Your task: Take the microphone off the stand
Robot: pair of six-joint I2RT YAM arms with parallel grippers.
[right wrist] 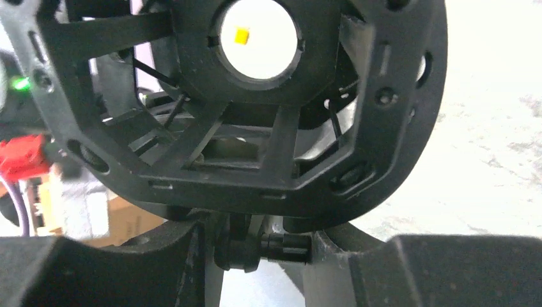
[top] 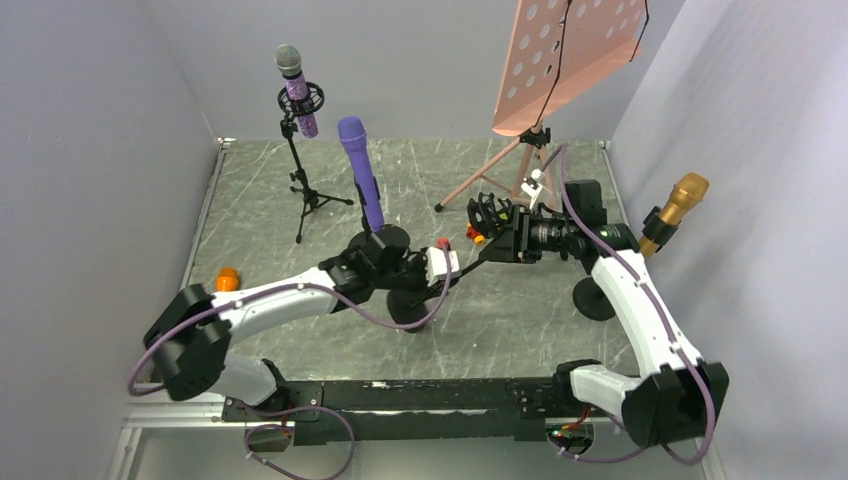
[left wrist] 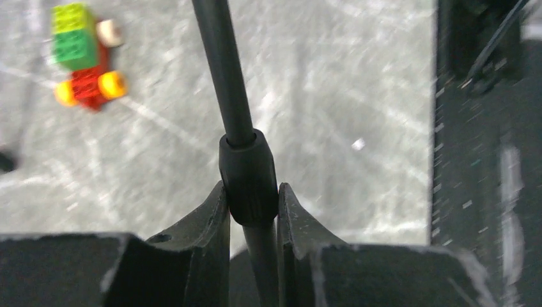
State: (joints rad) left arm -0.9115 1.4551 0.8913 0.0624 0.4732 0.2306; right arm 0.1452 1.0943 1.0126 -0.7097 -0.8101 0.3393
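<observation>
A black stand leans over the table, its round base (top: 410, 312) near the middle and its pole (left wrist: 224, 64) running up to an empty black shock mount (top: 490, 212). My left gripper (top: 446, 268) is shut on the pole's collar (left wrist: 248, 173), one finger on each side. My right gripper (top: 503, 237) is shut on the pivot knob (right wrist: 268, 248) under the mount's ring (right wrist: 383, 128). A purple microphone (top: 360, 170) stands upright behind my left wrist; its foot is partly hidden. A silver-headed microphone (top: 294, 80) sits in a tripod stand at the back left. A gold microphone (top: 676, 208) stands at the right.
A pink perforated music stand (top: 570, 60) rises at the back right on a tripod. A toy of coloured bricks (left wrist: 83, 57) lies on the table by the mount. An orange ball (top: 227, 278) lies at the left. Grey walls close in on three sides.
</observation>
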